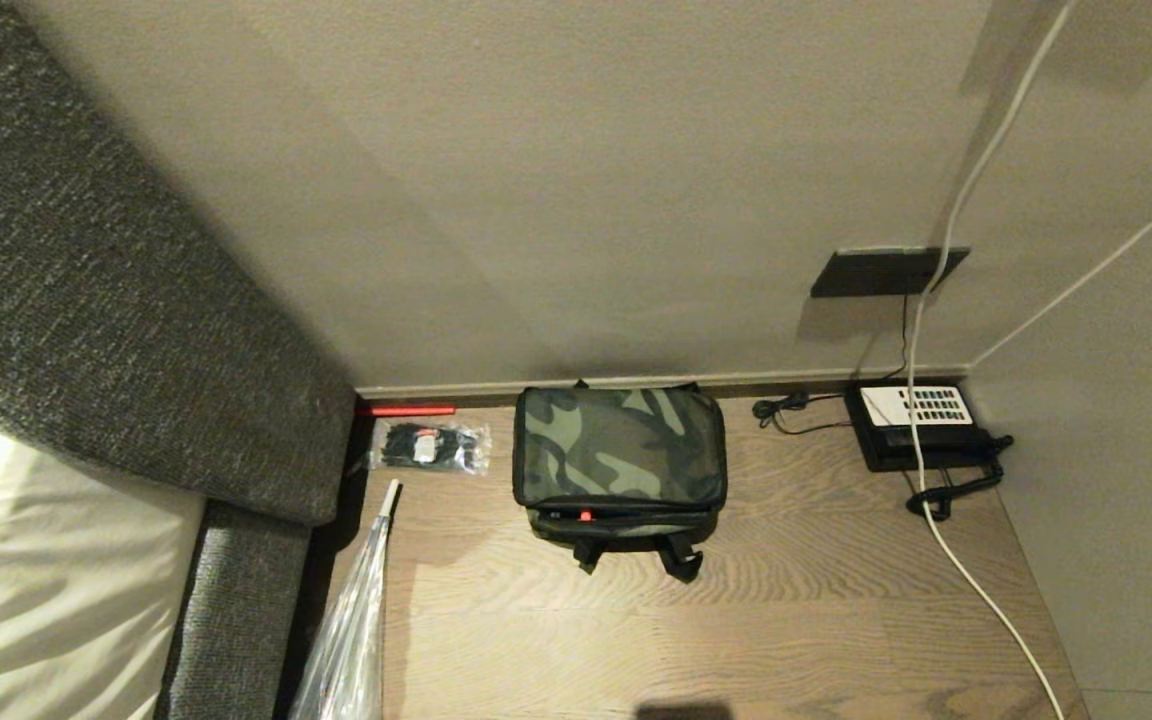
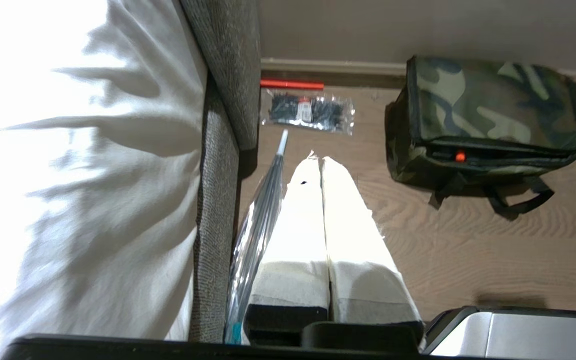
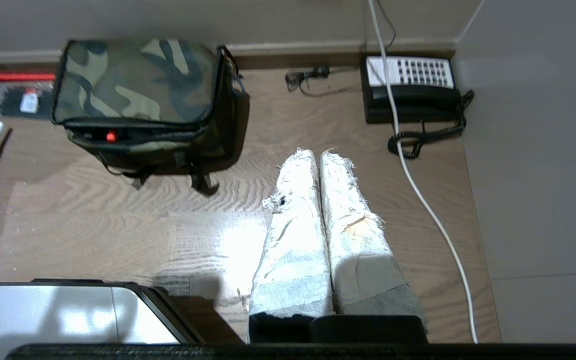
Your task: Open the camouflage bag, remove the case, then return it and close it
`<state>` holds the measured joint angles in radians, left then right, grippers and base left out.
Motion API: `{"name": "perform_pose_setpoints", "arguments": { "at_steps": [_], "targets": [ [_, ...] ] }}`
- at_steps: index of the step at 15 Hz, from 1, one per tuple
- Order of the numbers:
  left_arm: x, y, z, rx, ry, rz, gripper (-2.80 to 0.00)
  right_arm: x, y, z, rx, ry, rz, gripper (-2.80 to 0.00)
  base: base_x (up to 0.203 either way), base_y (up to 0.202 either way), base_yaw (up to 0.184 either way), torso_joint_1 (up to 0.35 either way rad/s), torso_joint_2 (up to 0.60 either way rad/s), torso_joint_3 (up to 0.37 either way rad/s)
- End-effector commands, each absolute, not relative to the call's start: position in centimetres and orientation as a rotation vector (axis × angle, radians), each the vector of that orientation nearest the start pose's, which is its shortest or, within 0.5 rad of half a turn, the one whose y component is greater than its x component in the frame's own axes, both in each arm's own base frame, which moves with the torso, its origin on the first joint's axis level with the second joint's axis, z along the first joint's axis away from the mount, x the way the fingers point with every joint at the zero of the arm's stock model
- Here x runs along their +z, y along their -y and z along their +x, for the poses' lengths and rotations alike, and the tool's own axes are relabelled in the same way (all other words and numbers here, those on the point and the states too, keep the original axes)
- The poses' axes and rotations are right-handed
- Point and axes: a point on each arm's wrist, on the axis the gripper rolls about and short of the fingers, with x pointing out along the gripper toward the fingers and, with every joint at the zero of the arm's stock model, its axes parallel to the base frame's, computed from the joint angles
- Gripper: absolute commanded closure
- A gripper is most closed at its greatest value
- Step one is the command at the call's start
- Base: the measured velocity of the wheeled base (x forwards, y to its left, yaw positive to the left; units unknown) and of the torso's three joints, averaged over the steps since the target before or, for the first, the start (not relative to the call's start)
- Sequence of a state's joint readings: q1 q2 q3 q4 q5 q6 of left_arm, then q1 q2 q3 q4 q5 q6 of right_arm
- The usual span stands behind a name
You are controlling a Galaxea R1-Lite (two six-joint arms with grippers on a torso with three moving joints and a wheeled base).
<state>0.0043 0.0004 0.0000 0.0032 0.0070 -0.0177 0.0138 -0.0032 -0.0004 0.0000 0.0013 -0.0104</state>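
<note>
Looking down into a corner of the room, I see a wood floor [image 1: 786,600] meeting a beige wall [image 1: 576,200]. The camouflage bag [image 1: 620,447] sits unzipped, lid down, on the floor against the skirting board. A grey padded bed frame [image 1: 86,300] with white bedding [image 1: 36,580] lies to its left, a black telephone [image 1: 916,425] to its right, crossed by a white cable [image 1: 976,580]. My left hand [image 2: 318,160] and right hand [image 3: 316,152] both hang above the floor, fingers pressed together, holding nothing.
</note>
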Motion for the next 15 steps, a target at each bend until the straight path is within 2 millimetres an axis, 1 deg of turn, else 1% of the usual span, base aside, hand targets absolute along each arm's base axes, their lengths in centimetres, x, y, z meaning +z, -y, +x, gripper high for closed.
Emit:
{"name": "perform_pose_setpoints", "arguments": {
  "at_steps": [1, 15],
  "targets": [
    [7.43, -0.01, -2.26, 0.012, -0.005, -0.018, 0.0, 7.56, 0.03, -2.31, 0.016, 0.004, -0.011, 0.0, 0.0, 0.0, 0.0, 0.002, 0.0, 0.204],
    [7.43, -0.01, -2.27, 0.012, -0.004, -0.018, 0.0, 7.58, 0.03, -2.31, 0.016, 0.005, -0.003, 0.0, 0.0, 0.0, 0.0, 0.002, 0.0, 0.201]
  ]
}}
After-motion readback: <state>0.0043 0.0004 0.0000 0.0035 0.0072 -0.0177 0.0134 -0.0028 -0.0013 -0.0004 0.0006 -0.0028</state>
